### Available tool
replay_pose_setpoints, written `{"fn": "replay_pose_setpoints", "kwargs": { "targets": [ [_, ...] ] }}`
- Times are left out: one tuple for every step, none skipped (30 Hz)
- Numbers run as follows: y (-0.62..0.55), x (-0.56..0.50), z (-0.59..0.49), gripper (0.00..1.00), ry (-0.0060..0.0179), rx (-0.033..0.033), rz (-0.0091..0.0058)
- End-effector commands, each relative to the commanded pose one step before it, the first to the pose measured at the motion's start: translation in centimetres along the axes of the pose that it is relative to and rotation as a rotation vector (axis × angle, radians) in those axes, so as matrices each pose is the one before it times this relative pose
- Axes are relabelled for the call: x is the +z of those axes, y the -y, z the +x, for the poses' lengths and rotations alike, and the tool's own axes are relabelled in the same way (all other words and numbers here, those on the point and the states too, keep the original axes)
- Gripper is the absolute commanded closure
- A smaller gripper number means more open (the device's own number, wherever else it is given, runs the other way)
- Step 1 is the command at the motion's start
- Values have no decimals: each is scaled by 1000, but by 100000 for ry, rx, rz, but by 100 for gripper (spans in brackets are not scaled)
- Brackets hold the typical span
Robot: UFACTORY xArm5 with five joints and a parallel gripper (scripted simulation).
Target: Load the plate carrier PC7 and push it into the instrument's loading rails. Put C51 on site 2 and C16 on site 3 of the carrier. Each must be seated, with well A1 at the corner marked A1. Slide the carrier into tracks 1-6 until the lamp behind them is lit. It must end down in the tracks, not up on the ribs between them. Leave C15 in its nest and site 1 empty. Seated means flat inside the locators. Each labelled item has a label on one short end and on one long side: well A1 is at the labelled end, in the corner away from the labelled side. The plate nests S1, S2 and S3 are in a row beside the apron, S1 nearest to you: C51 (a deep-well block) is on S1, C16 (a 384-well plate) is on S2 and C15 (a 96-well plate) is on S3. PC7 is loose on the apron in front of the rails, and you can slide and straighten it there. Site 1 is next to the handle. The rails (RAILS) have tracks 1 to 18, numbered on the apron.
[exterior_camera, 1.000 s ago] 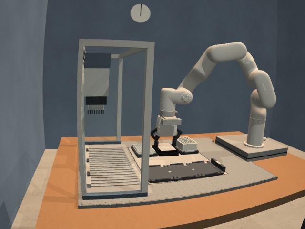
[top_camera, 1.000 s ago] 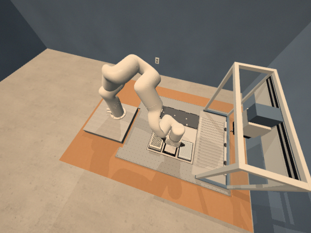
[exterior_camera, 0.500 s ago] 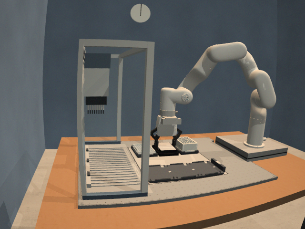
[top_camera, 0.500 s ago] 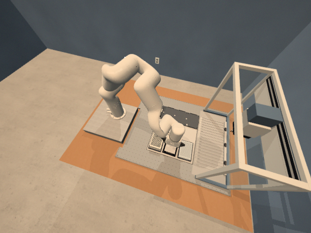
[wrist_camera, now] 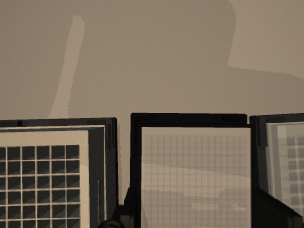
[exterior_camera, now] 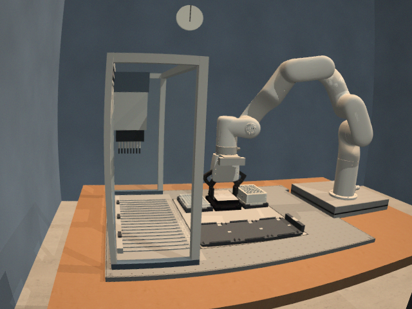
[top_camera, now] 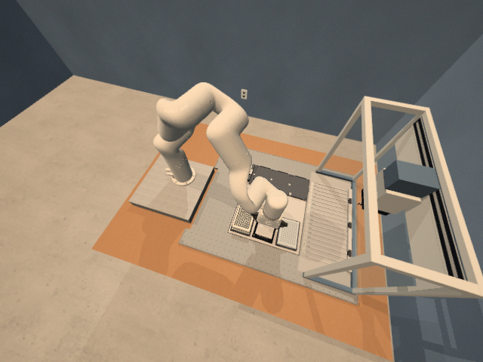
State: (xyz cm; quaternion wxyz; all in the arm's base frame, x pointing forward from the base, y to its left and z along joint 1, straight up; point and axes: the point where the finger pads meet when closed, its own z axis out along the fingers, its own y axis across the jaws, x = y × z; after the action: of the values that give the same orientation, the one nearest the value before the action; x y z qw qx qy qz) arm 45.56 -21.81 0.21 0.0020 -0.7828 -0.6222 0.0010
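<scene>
Orange tabletop [exterior_camera: 232, 286], black two-fingered hand [exterior_camera: 224, 192] clamped wide on pale fine-gridded 384-well plate [exterior_camera: 224, 196] in middle black nest [wrist_camera: 189, 120], dark flat carrier [exterior_camera: 248, 229] nearby.

No text, label or number can be read anywhere.

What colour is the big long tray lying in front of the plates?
Dark grey, nearly black. The carrier PC7 shows best in the exterior view.

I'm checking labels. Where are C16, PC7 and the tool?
C16 [exterior_camera: 223, 195]: exterior view, top face, gripped in the middle nest.
PC7 [exterior_camera: 248, 230]: exterior view, dark deck.
Tool [exterior_camera: 224, 194]: exterior view, midway between fingertips.
</scene>
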Motion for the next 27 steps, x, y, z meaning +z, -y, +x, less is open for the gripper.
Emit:
{"fn": "replay_pose_setpoints", "kwargs": {
  "targets": [
    [-151, -472, -33, 100, 90, 0, -416],
    [0, -67, 0, 100, 0, 0, 0],
    [0, -67, 0, 100, 0, 0, 0],
    [0, -67, 0, 100, 0, 0, 0],
    [0, -67, 0, 100, 0, 0, 0],
    [0, -67, 0, 100, 0, 0, 0],
    [0, -67, 0, 100, 0, 0, 0],
    [0, -67, 0, 100, 0, 0, 0],
    [0, 0, 0, 100, 0, 0, 0],
    [0, 0, 0, 100, 0, 0, 0],
    [0, -70, 0, 100, 0, 0, 1],
    [0, -66, 0, 100, 0, 0, 0],
    [0, -66, 0, 100, 0, 0, 0],
    [0, -1, 0, 100, 0, 0, 0],
    [0, -1, 0, 100, 0, 0, 0],
    [0, -1, 0, 100, 0, 0, 0],
    [0, -1, 0, 100, 0, 0, 0],
    [0, -1, 0, 100, 0, 0, 0],
    [0, 0, 0, 100, 0, 0, 0],
    [0, 0, 0, 100, 0, 0, 0],
    [-1, -163, 0, 100, 0, 0, -1],
    [0, -163, 0, 100, 0, 0, -1],
    [0, -176, 0, 100, 0, 0, 2],
    [0, -167, 0, 100, 0, 0, 0],
    [0, -167, 0, 100, 0, 0, 0],
    [0, 0, 0, 100, 0, 0, 0],
    [0, 0, 0, 100, 0, 0, 0]
  ]
}}
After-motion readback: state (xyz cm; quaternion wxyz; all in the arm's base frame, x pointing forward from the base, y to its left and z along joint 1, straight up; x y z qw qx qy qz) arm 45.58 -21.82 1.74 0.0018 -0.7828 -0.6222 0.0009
